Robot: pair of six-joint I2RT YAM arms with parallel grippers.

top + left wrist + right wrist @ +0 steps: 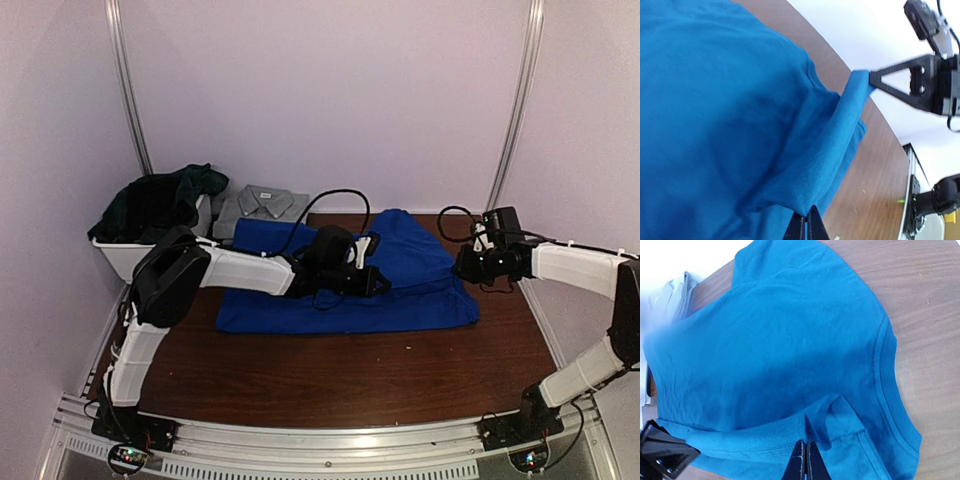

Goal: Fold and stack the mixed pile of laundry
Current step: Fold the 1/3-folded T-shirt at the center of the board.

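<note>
Jaws of my left gripper point(805, 221) and right gripper point(805, 456) pinch an edge of the blue T-shirt point(790, 340), stretched between them; uneven pulling could slip it free.

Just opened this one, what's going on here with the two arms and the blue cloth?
Both arms are working on a blue T-shirt spread on the brown table. The left hand is shut on a raised fold of it, and the right hand pinches the same strip of fabric further along, so it is lifted between them. A dark green garment sits in the white basket at the far left, with a grey shirt lying beside it.
</note>
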